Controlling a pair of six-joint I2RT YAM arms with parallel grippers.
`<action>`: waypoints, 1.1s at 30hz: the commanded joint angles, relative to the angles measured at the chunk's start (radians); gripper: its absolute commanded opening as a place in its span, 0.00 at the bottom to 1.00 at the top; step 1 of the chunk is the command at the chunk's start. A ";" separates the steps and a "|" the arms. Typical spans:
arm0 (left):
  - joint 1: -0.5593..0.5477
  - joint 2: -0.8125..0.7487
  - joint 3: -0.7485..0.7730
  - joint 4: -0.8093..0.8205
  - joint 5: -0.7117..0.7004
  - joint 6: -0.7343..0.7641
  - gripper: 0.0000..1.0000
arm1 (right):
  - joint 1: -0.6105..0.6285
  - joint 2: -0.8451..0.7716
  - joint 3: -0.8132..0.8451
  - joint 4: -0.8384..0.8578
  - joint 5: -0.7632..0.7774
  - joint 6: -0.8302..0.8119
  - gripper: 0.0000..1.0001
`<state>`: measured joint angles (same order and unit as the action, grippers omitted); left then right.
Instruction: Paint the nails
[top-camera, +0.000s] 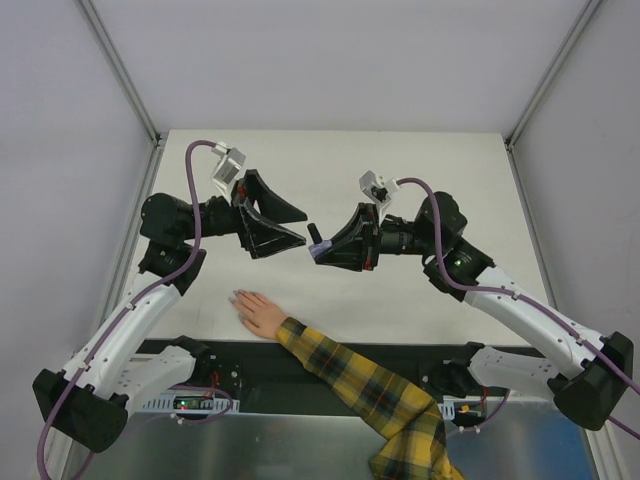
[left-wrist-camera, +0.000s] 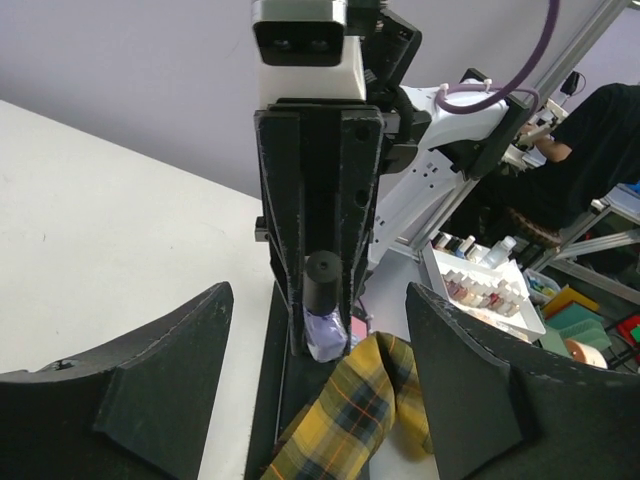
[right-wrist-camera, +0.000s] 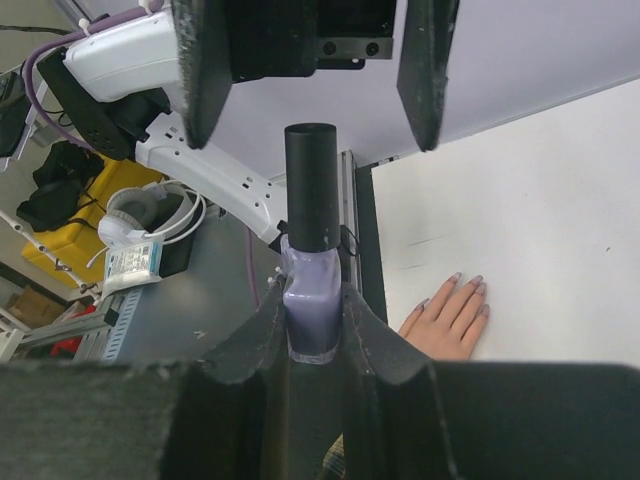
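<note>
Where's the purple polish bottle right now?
The polish bottle is above mid-table in the overhead view, clamped in the right gripper, cap toward the open left gripper, beyond the mannequin hand.

A robot lab, not a home.

A left robot arm (top-camera: 130, 320) and a right robot arm (top-camera: 530, 310) are bolted at the near edge of a bare white table (top-camera: 400, 170). Plain pale walls (top-camera: 330, 60) stand on the left, right and far sides, with metal frame bars (top-camera: 122, 70) in the corners. Purple cables (top-camera: 196, 200) run along the arms. The wrist views show a busy workroom past the table. There is a person in black (left-wrist-camera: 600, 130) at a bench, a white tray of little bottles (left-wrist-camera: 480, 285), coloured bins (left-wrist-camera: 590, 322), a yellow box (right-wrist-camera: 55, 215) and more metal framing (left-wrist-camera: 590, 40).
</note>
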<state>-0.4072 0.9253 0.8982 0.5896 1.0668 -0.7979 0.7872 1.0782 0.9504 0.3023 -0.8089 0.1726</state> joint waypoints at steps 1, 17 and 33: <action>-0.018 0.049 0.050 0.044 0.022 -0.003 0.66 | 0.009 -0.014 0.010 0.087 -0.001 0.005 0.00; -0.079 0.115 0.084 0.067 0.013 -0.015 0.33 | 0.007 -0.008 0.030 -0.015 0.039 -0.068 0.00; -0.081 0.098 0.093 -0.005 0.055 0.017 0.17 | 0.038 0.008 0.071 -0.020 0.099 -0.082 0.01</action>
<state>-0.4789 1.0431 0.9478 0.5751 1.0767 -0.8173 0.8143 1.0874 0.9634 0.2455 -0.7334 0.1104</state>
